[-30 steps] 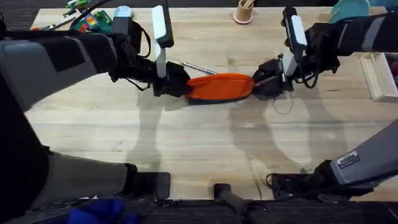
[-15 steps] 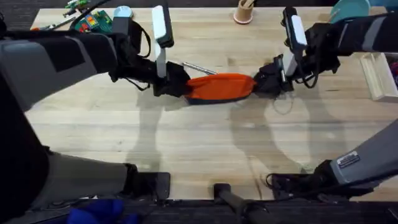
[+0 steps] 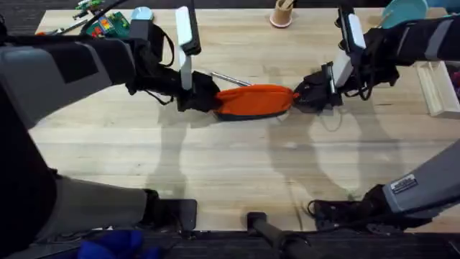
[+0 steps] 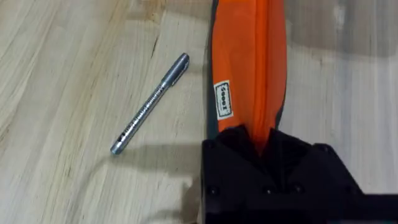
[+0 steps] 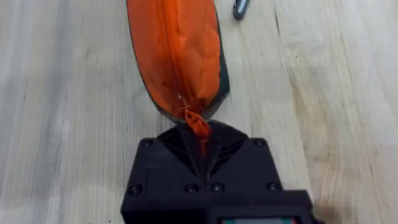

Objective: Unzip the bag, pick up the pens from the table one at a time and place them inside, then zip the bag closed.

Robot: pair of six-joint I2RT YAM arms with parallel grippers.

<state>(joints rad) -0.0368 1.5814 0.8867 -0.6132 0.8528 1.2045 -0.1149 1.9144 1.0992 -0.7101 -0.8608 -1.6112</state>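
light: bright, even, from above | shadows: soft grey arm shadows on the surface [image 3: 237, 158] toward its near edge; a faint one beside the silver pen [image 4: 149, 103] | glare: mild sheen on the pen barrel | blur: left arm large, dark, soft at the overhead's left edge | focus: wrist views sharp on wood grain.

An orange bag [image 4: 249, 68] with a dark base and white label is seen beside a silver pen [image 4: 149, 104] on the pale, wood-grained counter [image 3: 230, 165].
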